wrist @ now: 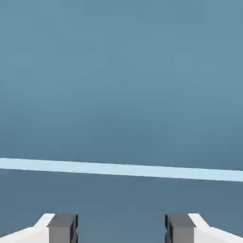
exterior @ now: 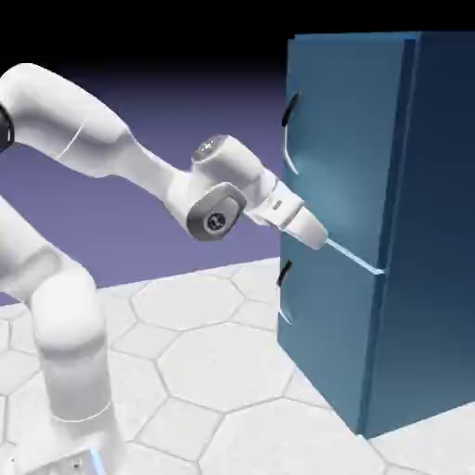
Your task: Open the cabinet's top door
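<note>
The blue cabinet [exterior: 427, 232] stands at the right of the exterior view. Its top door [exterior: 348, 130] appears shut and carries a thin curved handle [exterior: 288, 133] near the left edge. My gripper [exterior: 321, 240] points at the door's lower part, close to the pale seam [exterior: 357, 260] between the two doors, well below the handle. In the hand view the blue door front [wrist: 121, 85] fills the picture, with the seam [wrist: 121, 169] running across it. My gripper [wrist: 121, 231] is open; its fingertips [wrist: 62, 228] stand apart with nothing between them.
The lower door [exterior: 325, 343] has its own small handle [exterior: 283, 283] at its left edge. The cabinet's side wall [exterior: 436, 278] faces right. My white arm [exterior: 111, 148] reaches in from the left above the hexagon-tiled floor [exterior: 213, 371].
</note>
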Robot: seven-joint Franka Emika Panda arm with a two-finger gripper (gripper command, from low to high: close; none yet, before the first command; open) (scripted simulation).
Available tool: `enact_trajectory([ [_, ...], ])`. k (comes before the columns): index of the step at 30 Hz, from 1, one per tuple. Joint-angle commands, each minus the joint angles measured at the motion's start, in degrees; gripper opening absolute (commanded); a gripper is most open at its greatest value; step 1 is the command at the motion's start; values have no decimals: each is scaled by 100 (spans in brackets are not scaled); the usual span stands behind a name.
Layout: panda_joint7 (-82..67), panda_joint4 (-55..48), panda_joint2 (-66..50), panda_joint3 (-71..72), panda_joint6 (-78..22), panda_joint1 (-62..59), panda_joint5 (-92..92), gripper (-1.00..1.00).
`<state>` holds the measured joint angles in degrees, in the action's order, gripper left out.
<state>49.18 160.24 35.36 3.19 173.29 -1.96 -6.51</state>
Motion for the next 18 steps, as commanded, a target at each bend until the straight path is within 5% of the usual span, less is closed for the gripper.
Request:
enact_trajectory([
  [1,250,-28,100,119,-27,-98,-242,0],
  [18,4486,-509,1805,2131,-479,-1768,-4343,0],
])
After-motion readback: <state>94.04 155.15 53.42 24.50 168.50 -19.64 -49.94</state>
